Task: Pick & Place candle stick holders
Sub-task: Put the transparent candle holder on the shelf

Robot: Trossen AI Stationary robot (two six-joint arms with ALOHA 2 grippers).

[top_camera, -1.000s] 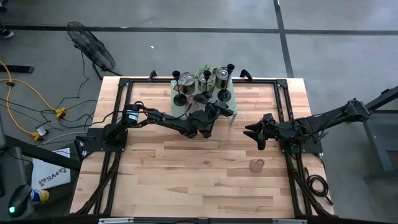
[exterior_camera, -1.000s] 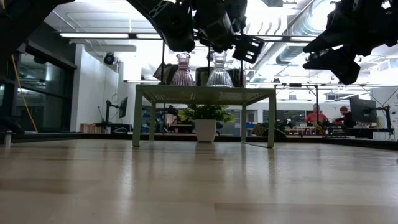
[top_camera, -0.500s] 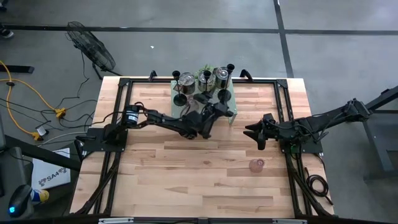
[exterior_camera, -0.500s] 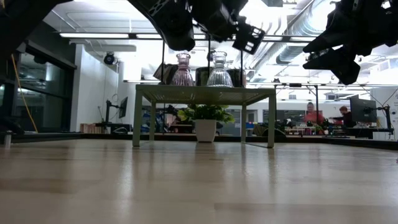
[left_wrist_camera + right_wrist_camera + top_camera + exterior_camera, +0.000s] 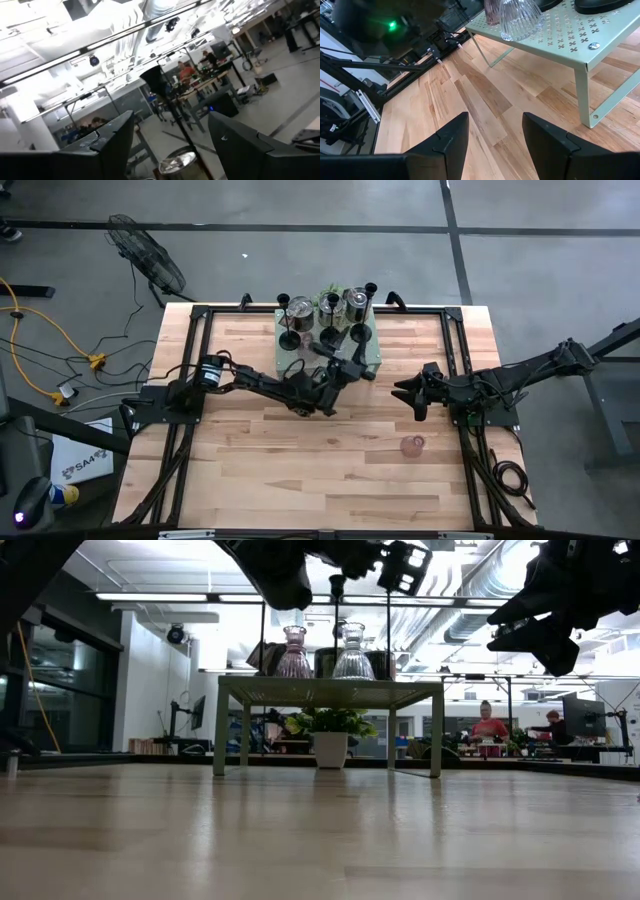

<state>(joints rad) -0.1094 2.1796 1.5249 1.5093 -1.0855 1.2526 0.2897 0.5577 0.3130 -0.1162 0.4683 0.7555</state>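
The pale green rack stands at the table's far middle. On it are black slim-stemmed holders, shiny silver cups, a pink glass holder and a clear glass one. A tiny pink glass holder stands on the table at the near right. My left gripper is open and empty at the rack's near edge, high above it and tipped upward. A black holder's stem shows beyond its fingers. My right gripper is open and empty, right of the rack.
A leafy plant in a white pot stands behind the rack. The black frame rails run along the table's sides. People sit in the room far behind. Bare wood lies near the front.
My left gripper has gone up and a little toward the table's near edge, away from the rack, and has tipped upward. The holders on the rack stand as before. My right arm has kept still.
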